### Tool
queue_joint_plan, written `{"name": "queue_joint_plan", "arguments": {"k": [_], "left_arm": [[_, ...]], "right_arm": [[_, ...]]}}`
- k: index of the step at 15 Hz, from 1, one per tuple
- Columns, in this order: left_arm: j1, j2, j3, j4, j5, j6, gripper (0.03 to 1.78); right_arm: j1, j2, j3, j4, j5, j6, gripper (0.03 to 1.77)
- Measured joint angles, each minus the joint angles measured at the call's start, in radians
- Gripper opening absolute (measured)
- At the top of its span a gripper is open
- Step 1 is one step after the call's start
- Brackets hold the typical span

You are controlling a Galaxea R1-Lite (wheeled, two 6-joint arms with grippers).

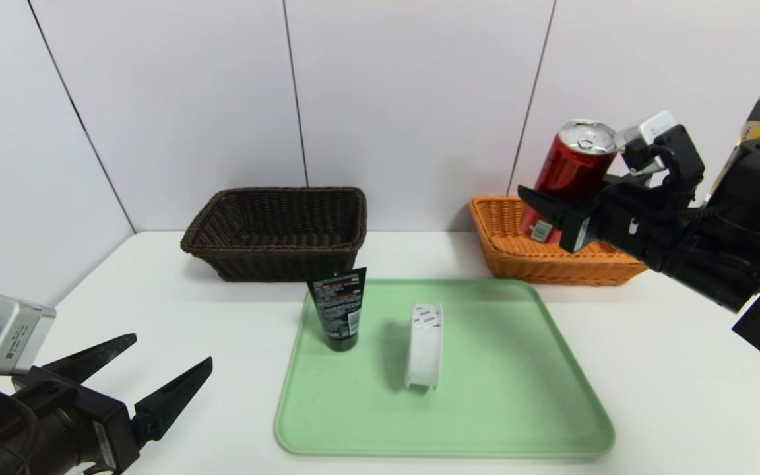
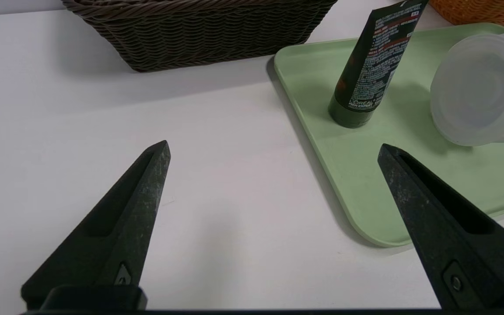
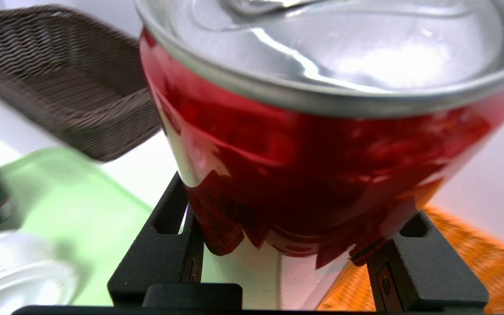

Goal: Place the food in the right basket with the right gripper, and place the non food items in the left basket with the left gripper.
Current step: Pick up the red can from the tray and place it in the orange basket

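- Aloft: red can (image 1: 570,173), tilted, clamped low on its body in the right gripper (image 1: 547,212), above the orange basket (image 1: 510,254).
- Low at near left: left gripper (image 1: 169,369), fingers spread wide, holding nothing.
- On the green tray (image 1: 518,396): black tube (image 1: 338,307) upright on its cap, white roll (image 1: 425,344) on edge beside it.
- Behind the tray: dark brown basket (image 1: 274,232) on the white surface (image 1: 683,369).

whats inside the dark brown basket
The dark brown basket shows only its own weave inside; the near wall hides the front strip of its floor. The black tube and white roll stand on the green tray.
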Motion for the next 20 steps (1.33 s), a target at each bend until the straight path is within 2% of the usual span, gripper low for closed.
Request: {"name": "queue_joint_plan", "arguments": {"k": [5, 20], "left_arm": [[0.000, 0.001, -0.001, 0.000, 0.001, 0.003, 1.69], [0.000, 0.018, 0.023, 0.003, 0.000, -0.006, 1.69]], "right_arm": [[-0.101, 0.049, -0.153, 0.042, 0.030, -0.012, 0.97], [-0.190, 0.393, -0.410, 0.045, 0.010, -0.001, 0.97]]}}
